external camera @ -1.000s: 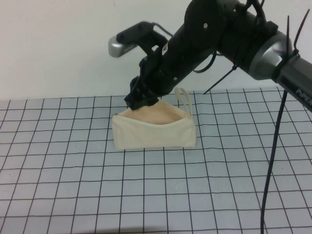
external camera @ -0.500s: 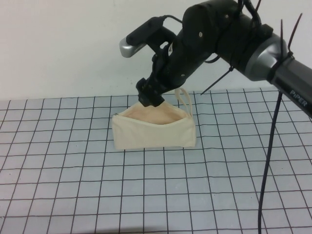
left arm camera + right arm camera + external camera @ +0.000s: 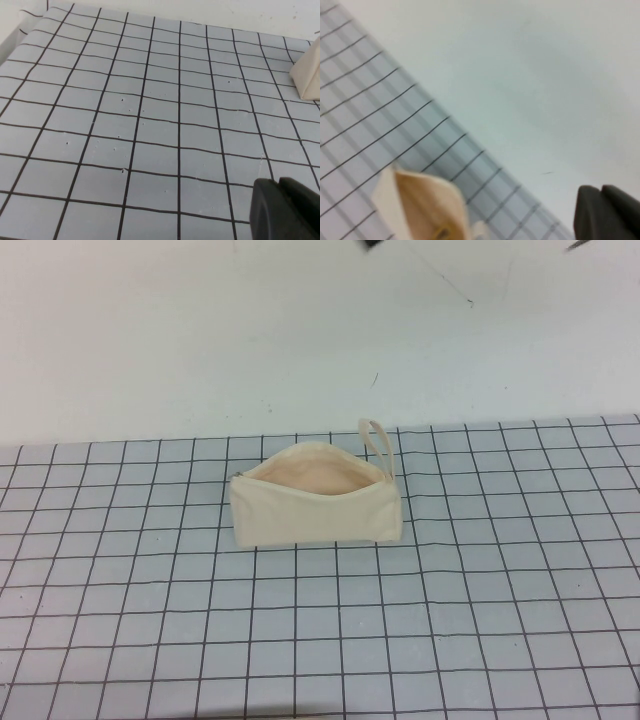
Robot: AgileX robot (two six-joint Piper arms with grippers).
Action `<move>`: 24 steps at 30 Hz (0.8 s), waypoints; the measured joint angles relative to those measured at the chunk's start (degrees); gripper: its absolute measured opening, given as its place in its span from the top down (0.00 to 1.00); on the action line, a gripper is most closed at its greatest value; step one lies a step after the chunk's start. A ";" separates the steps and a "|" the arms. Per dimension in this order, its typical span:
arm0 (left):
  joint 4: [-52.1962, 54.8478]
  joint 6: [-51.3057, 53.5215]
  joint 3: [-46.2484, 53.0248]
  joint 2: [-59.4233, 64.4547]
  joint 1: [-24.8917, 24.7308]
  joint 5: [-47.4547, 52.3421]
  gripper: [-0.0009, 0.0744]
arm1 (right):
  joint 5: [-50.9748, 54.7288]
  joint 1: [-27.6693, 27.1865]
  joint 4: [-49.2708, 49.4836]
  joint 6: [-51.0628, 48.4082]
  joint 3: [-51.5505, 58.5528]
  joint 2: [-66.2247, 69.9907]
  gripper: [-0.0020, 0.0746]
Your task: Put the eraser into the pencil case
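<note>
The cream pencil case stands on the grid mat with its mouth open upward, showing the pinkish-beige lining, and its loop strap at the right end. The eraser does not show in the high view. In the right wrist view the open pouch lies far below, with a small yellowish spot inside that I cannot identify. My right gripper is shut and empty, raised high above the pouch. My left gripper is shut and empty, low over the mat, left of the pouch corner.
The grey grid mat covers the table up to a plain white wall behind. Only a dark scrap of the right arm shows at the top edge of the high view.
The right arm has lifted away from the pouch's mouth and risen almost wholly out of the high view. The pouch has not moved.
</note>
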 joint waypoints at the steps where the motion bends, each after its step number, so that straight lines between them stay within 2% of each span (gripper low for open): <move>1: 0.00 0.00 0.00 0.00 0.00 0.00 0.99 | 0.00 0.00 -1.23 0.09 -0.14 -1.47 0.96; 8: 0.00 0.00 0.00 0.00 0.00 0.00 0.99 | 0.00 0.00 -6.30 0.23 -0.43 -10.65 0.97; 15: 0.00 0.09 0.00 0.00 0.00 0.00 0.99 | 0.00 0.00 -2.68 -2.83 1.74 -18.63 0.97; 20: 0.00 0.09 0.00 0.00 0.00 0.00 0.99 | 0.00 0.00 -3.00 -5.75 13.45 -27.65 0.97; 24: 0.00 0.09 0.00 0.00 0.00 0.00 0.99 | 0.00 0.00 -3.11 -8.20 28.97 -36.10 0.97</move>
